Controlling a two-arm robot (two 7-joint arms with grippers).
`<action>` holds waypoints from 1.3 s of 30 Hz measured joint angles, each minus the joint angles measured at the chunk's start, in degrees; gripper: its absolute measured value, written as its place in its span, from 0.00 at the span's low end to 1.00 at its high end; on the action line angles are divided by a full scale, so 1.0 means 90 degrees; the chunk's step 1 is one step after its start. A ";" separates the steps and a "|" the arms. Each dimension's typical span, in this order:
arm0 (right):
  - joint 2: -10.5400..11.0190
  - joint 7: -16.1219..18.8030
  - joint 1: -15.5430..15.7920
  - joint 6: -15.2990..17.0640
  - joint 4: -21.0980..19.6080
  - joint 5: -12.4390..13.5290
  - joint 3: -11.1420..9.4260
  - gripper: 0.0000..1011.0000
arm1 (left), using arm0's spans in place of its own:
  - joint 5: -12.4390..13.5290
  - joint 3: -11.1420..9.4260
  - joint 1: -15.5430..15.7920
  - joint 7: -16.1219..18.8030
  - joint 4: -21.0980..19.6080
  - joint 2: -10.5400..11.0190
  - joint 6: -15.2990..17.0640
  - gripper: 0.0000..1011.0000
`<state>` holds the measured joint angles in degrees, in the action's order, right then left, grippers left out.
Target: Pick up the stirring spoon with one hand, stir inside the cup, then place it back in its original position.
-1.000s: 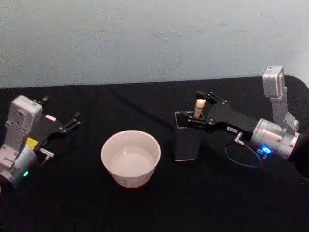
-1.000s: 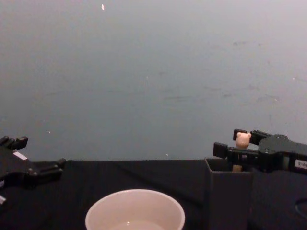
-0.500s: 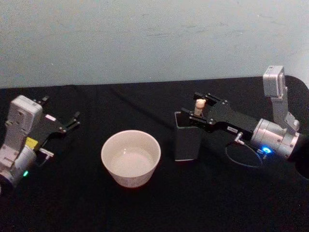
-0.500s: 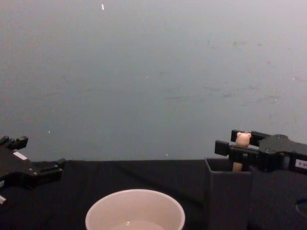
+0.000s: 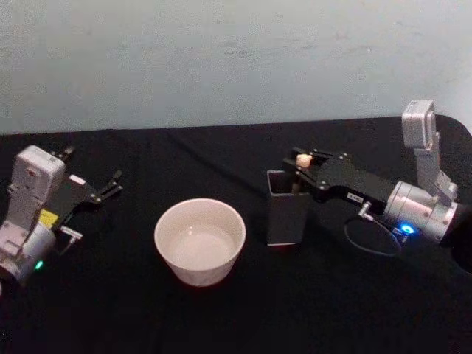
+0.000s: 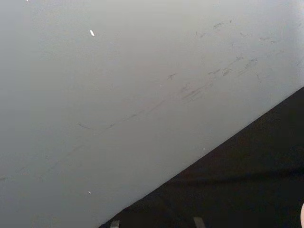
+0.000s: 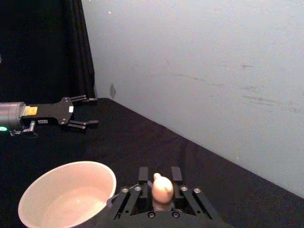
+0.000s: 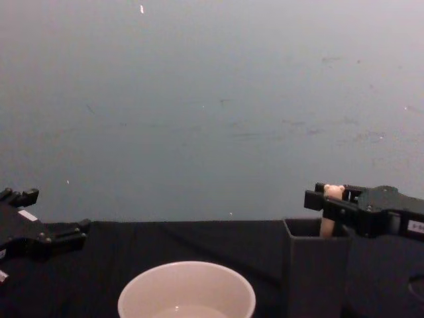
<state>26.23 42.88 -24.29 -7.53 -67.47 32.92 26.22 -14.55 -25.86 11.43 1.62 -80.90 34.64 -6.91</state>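
Closing since a moment ago, my right claw now seems clenched on the stirring spoon, which stands in its holder. Lifting comes next. My left claw hovers open above the desk.

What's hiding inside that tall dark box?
The stirring spoon stands in the holder, bear head poking out, gripped by the right gripper. Walls hide its lower part.

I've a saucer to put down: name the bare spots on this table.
Bare black cloth lies in front of the wide cream-white cup, behind it, and between it and the open black left tool. Crowded: the right tool grips the bear-topped cream spoon in the tall dark grey square holder, close beside the cup.
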 joint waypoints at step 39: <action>0.0158 -0.0312 0.0264 -0.0180 -0.1085 0.0261 -0.0424 0.22 | 0.0000 0.0000 0.0000 0.0000 0.0000 0.0000 0.0000 0.99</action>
<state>27.65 40.08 -21.91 -9.15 -77.24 35.26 22.41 -14.55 -25.86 11.43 1.62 -80.90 34.65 -6.91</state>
